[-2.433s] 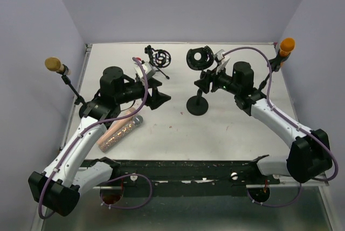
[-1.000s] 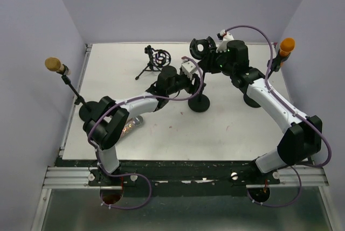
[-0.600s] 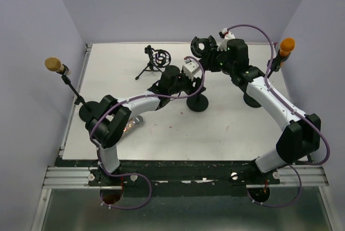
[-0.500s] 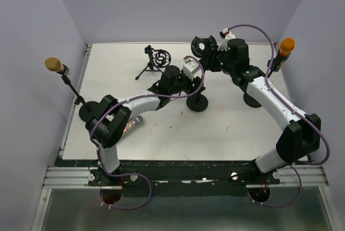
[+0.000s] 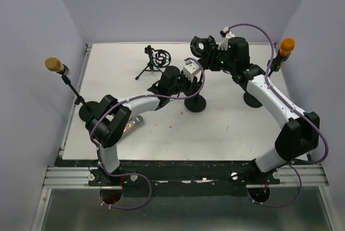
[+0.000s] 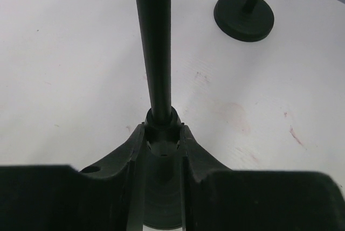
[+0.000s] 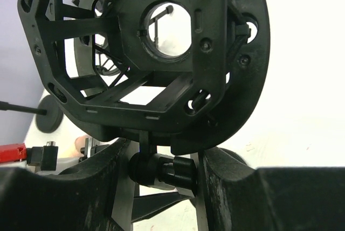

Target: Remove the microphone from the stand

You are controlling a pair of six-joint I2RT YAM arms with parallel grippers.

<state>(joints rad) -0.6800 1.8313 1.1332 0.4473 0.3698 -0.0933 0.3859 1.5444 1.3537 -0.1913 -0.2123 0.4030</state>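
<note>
The black stand (image 5: 195, 103) stands mid-table on a round base, and its hexagonal shock mount (image 5: 202, 44) holds nothing. My left gripper (image 5: 194, 86) is shut on the stand's pole (image 6: 154, 42) well above the base, both fingers against the collar. At the top, my right gripper (image 5: 211, 56) is shut on the mount's swivel joint (image 7: 161, 169), beneath the mount's cage (image 7: 145, 53). A glittery pink microphone (image 5: 130, 126) lies flat on the table, mostly hidden under my left arm.
A stand with a tan microphone (image 5: 54, 64) rises at the left edge. Another with an orange microphone (image 5: 286, 45) is at the right, its base (image 6: 243, 15) close by. A small tripod with a shock mount (image 5: 156, 58) sits at the back.
My left gripper has closed onto the pole, and the stand's base has shifted slightly left. My right gripper keeps its hold on the swivel joint.
</note>
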